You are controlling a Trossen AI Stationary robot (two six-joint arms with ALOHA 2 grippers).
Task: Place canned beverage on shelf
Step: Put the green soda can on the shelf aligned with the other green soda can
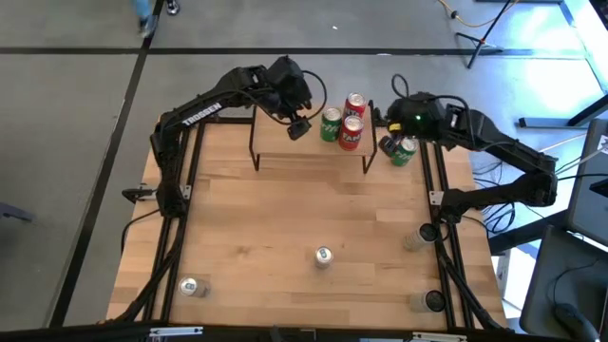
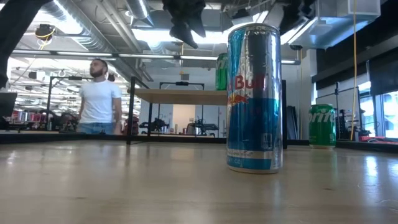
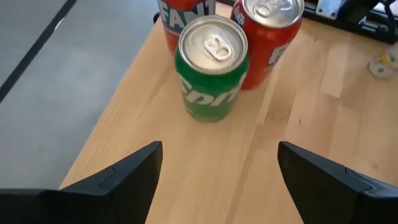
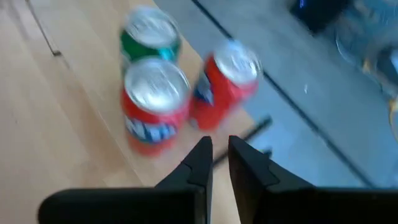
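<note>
On the shelf [image 1: 285,142] stand one green can [image 1: 330,124] and two red cans [image 1: 352,123].

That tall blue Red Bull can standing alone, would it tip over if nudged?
Probably. The Red Bull can is tall and slim on a narrow base, so a high push would likely topple it. On its side it would likely roll. Its glossy metal may be slippery.

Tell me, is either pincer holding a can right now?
No. The left pincer is open to the left of the green can; the right pincer is shut on nothing.
</note>
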